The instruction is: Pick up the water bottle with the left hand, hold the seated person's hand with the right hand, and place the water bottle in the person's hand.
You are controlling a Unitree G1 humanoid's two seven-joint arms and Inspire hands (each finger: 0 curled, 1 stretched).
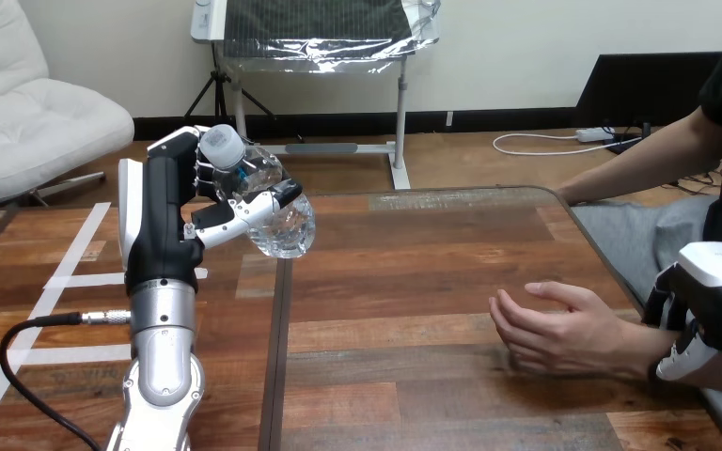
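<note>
My left hand point(163, 211) is raised above the table's left part, shut on a clear plastic water bottle point(280, 224). The bottle is tilted, its pale cap toward the upper left and its base toward the right. The person's hand point(553, 329) rests on the table at the right, on its edge with the fingers loosely curved and nothing in it. My right hand point(714, 291) sits at the view's right edge on the person's wrist. Its dark fingers point(659, 303) come over the wrist and its thumb lies across the wrist's near side.
The wooden table point(414, 282) has a dark seam point(277, 357) running front to back under the bottle. White tape strips point(66, 272) mark its left part. A black cable point(28, 376) loops beside my left forearm. The table's far edge lies just beyond the bottle.
</note>
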